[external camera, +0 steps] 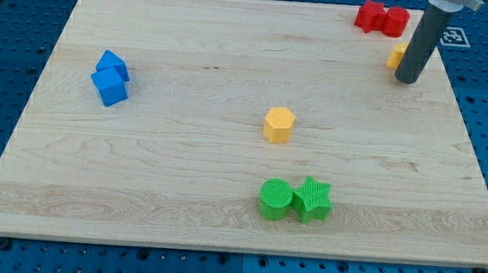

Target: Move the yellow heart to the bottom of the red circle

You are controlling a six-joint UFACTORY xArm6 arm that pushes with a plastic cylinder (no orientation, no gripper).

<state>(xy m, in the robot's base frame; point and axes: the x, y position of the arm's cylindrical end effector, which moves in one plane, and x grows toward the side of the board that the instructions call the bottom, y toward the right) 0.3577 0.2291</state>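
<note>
The yellow heart (396,54) lies near the view's top right, mostly hidden behind my rod; only its left part shows. The red circle (396,21) sits just above it at the top edge of the board, touching a second red block (370,16) on its left. My tip (405,80) rests on the board right beside the yellow heart, at its lower right, touching or nearly touching it.
A yellow hexagon (278,123) sits near the board's middle. A green circle (276,199) and green star (312,199) touch each other at the bottom centre. Two blue blocks (109,77) sit together at the left. The wooden board (190,47) lies on a blue pegboard.
</note>
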